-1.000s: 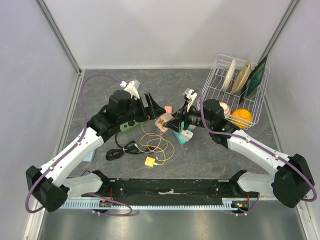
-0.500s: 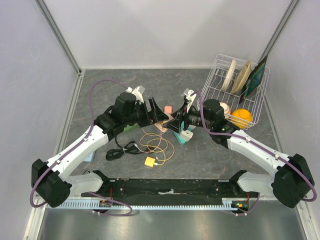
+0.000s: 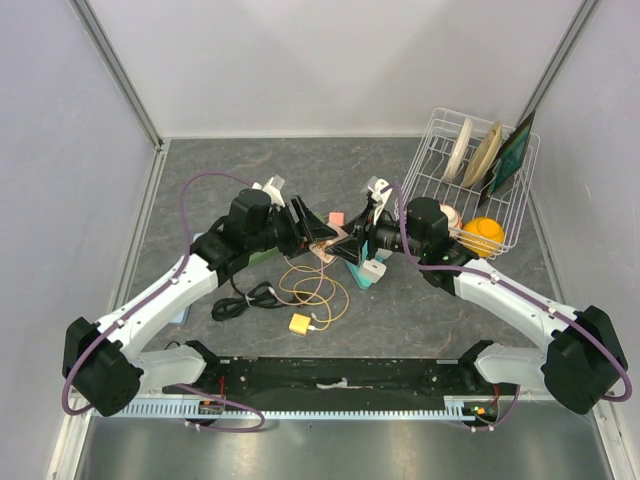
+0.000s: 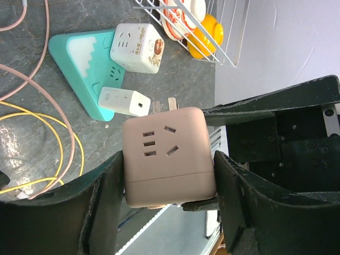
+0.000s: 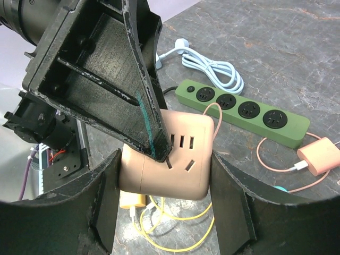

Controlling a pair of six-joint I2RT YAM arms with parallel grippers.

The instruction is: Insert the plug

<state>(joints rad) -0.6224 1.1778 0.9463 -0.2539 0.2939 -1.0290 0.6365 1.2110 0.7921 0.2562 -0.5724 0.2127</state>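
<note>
The plug is a pink cube adapter (image 4: 167,154) with metal prongs (image 4: 163,104) on its far side, held above the table between both arms. In the left wrist view my left gripper (image 4: 169,162) has a finger pressed on each side of the cube. From the opposite side my right gripper (image 5: 166,167) is shut on the same cube (image 5: 186,170), with a left finger (image 5: 106,79) lying across its upper corner. In the top view the two grippers meet at the cube (image 3: 325,243). A green power strip (image 5: 244,111) lies on the table behind.
A teal triangular socket block (image 4: 79,53) carries a white cube (image 4: 137,47) and a white charger (image 4: 123,101). Yellow and pink cables (image 3: 312,290), a yellow charger (image 3: 299,323) and a black cord (image 3: 240,300) lie below. A dish rack (image 3: 440,135) stands at the back right.
My left arm has reached right to the cube and its jaws have narrowed onto it. The right gripper has held still with the cube.
</note>
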